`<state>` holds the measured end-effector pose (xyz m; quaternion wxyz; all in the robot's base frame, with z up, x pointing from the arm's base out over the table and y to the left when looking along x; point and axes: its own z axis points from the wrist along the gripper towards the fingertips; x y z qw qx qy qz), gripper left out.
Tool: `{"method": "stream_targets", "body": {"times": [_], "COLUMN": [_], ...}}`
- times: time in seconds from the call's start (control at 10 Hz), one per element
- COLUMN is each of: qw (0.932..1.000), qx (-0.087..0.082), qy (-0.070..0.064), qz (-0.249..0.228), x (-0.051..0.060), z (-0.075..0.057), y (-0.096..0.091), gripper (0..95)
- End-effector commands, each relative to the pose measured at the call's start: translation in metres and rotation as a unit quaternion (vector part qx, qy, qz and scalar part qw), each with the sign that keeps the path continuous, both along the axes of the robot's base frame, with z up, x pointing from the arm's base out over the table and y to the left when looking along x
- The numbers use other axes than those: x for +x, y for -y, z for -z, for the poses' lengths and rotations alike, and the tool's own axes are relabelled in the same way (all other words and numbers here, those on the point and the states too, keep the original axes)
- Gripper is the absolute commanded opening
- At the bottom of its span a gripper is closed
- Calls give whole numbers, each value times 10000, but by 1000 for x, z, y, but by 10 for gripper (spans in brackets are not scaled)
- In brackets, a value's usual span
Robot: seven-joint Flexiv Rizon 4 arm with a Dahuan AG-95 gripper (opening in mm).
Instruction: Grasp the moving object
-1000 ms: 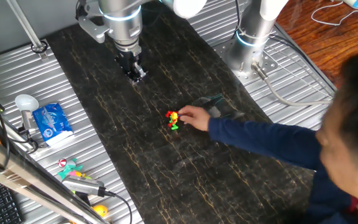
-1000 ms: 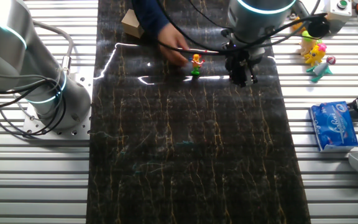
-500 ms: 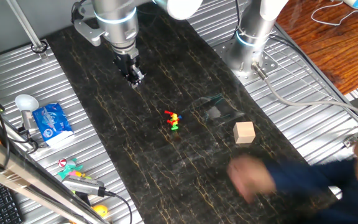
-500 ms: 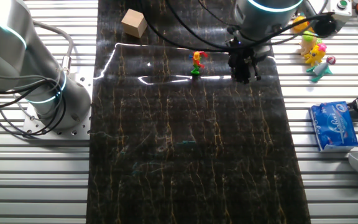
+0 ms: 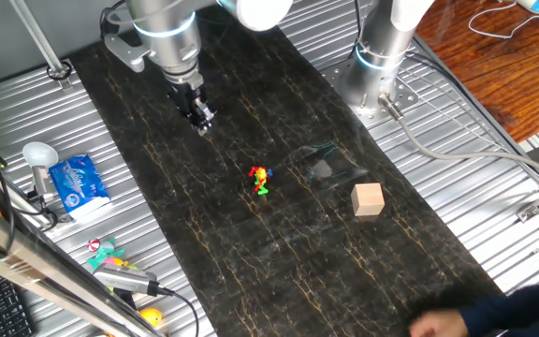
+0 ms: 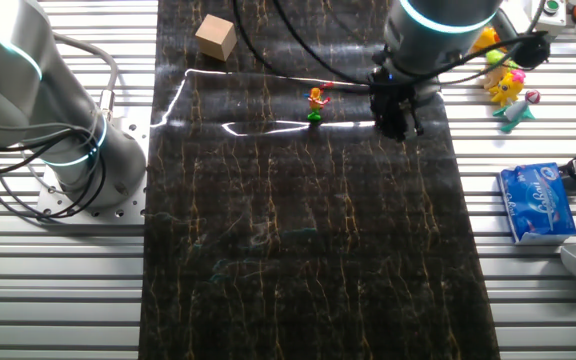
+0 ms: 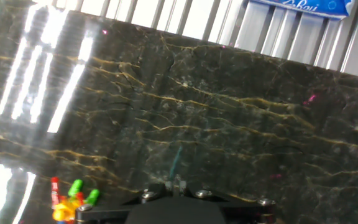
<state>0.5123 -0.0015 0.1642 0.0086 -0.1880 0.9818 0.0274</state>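
Toy figure (image 5: 260,180) standing mid-mat, gripper (image 5: 201,118) well apart, empty, jaws nearly closed. Risk: tiny thing tips or gets moved again mid-approach, fingers miss.

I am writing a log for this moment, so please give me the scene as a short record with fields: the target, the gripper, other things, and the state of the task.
target: toy figure, red, yellow and green, standing on the dark mat, untouched
gripper: gripper above the mat, apart from the figure, holding nothing; the fingers are nearly closed
other things: wooden cube on the mat; blue packet on the metal table
task state: grasp not yet done
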Motion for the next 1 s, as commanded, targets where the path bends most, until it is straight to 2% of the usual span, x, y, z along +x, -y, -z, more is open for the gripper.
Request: {"method": "stream_targets", "body": {"times": [0.1, 0.2, 0.4, 0.5, 0.6, 0.7, 0.8, 0.9, 1.0], "qw": [9987, 9990, 9994, 9994, 9995, 9995, 9994, 9996, 9995], "qx": [267, 326, 282, 293, 288, 272, 262, 270, 282], "qy": [-70, -116, -129, -137, -139, -126, -78, -60, -113], "qz": [-421, -299, -128, -133, -40, 81, 191, 70, 75], "x": [7, 7, 7, 7, -3, -16, -31, -36, -39], "z": [3, 3, 3, 3, 5, 9, 17, 23, 26], "y": [4, 4, 4, 4, -9, -25, -46, -48, -48], "gripper": [190, 190, 190, 380, 570, 570, 760, 760, 760]}}
